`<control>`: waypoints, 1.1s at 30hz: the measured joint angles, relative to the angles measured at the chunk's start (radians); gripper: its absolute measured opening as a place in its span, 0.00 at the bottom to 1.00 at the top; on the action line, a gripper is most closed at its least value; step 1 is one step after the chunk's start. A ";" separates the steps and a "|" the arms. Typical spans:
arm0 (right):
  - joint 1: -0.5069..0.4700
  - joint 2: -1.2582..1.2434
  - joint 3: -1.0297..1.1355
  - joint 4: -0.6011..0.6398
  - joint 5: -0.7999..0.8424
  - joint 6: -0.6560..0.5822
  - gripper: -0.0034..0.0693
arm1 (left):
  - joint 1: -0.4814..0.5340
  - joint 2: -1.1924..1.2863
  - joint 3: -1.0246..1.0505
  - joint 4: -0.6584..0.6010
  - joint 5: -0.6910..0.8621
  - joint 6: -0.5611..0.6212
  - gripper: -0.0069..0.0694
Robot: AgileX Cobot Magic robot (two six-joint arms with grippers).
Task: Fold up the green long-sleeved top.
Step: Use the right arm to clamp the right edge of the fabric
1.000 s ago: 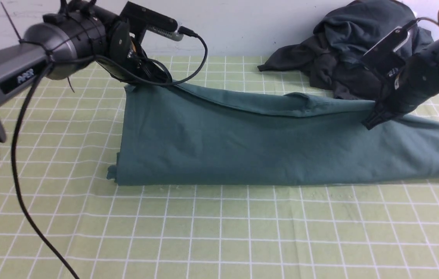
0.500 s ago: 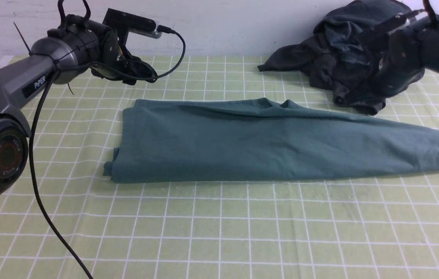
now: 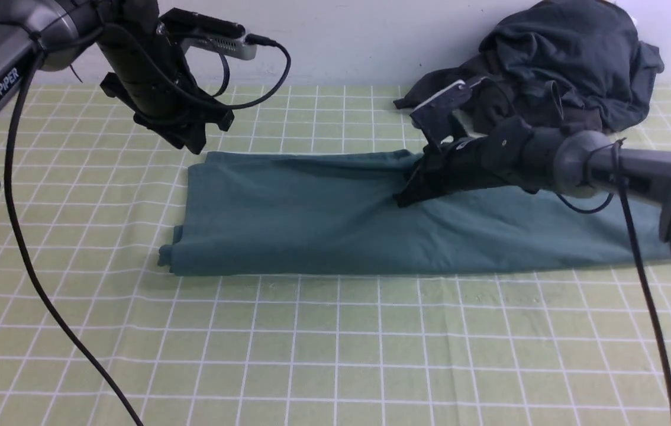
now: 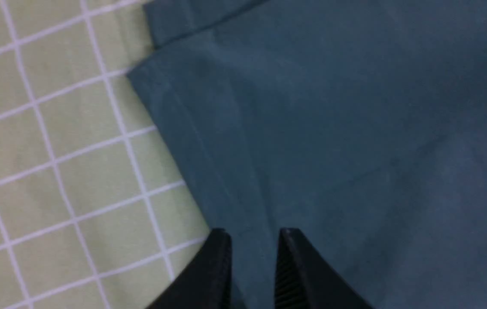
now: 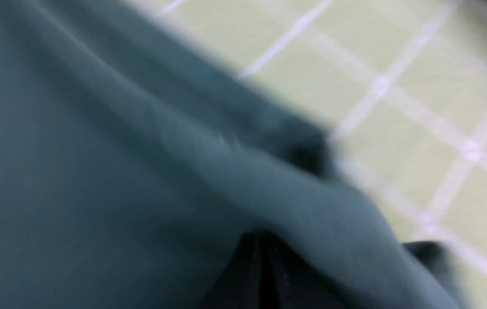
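Note:
The green long-sleeved top (image 3: 323,219) lies flat as one long folded strip across the table. My left gripper (image 3: 193,142) hangs just over its far left corner. In the left wrist view the left gripper (image 4: 255,235) shows a narrow gap between its jaws, with only flat cloth (image 4: 355,128) below. My right gripper (image 3: 402,200) rests low on the middle of the top, near its far edge. In the blurred right wrist view the right gripper (image 5: 261,237) has its jaws pressed together, the tips tucked against a raised fold of the top (image 5: 76,171).
A heap of dark charcoal garments (image 3: 560,65) sits at the back right, just behind my right arm. The checked green table cover (image 3: 335,355) stretches in front of the top. The left arm's black cable (image 3: 28,266) trails down over the left side.
A second ago both grippers held the top's far edge up; they let go and it dropped flat. The left gripper moved over the far left corner. The right arm swung in to the middle.

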 joint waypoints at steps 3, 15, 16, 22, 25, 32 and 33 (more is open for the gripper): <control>-0.010 0.010 0.001 0.079 -0.163 -0.014 0.08 | 0.000 -0.022 0.000 -0.073 0.008 0.017 0.21; -0.265 -0.403 0.001 0.130 0.295 0.052 0.62 | -0.002 -0.304 0.228 -0.243 0.008 0.082 0.21; -0.271 -0.412 0.001 0.124 0.310 0.071 0.62 | -0.003 -0.315 0.249 -0.249 0.008 0.089 0.21; -0.439 -0.515 0.002 -0.310 0.791 0.535 0.79 | -0.049 -0.721 0.612 -0.355 -0.061 0.155 0.21; -0.487 -0.458 0.033 -0.520 0.862 0.709 0.80 | -0.052 -0.889 0.775 -0.358 -0.176 0.162 0.21; -0.552 -0.306 0.090 -0.701 0.836 0.897 0.80 | -0.052 -1.166 1.116 -0.312 -0.398 0.152 0.21; -0.554 -0.287 0.090 -0.689 0.823 0.900 0.80 | -0.052 -1.187 1.155 -0.303 -0.407 0.151 0.21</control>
